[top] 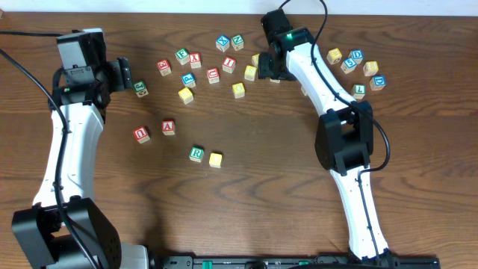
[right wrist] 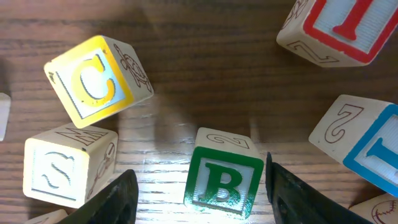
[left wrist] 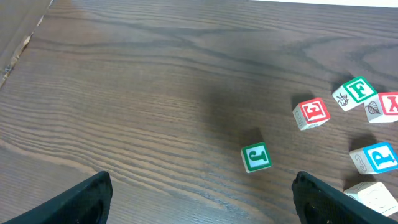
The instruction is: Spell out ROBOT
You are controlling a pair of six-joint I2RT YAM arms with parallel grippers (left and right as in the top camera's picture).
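A dark brown wooden table [top: 261, 194] was seen, with lettered wooden cubes scattered upon it. Near the middle, a green-framed R cube [top: 196, 154] was set just beside a yellow-faced cube [top: 216, 159]. To their left and a little further back, a red-framed A cube [top: 169, 127] and a red-framed U cube [top: 141, 134] were laid near each other. A green-framed J cube [left wrist: 257, 157] was placed alone, further back on the left. A loose cluster was spread across the far middle, among it a green-framed B cube [right wrist: 224, 180], a yellow-framed C cube [right wrist: 93, 84] and a pale S cube [right wrist: 65, 165]. A smaller group of cubes [top: 349, 64] was gathered at the far right.
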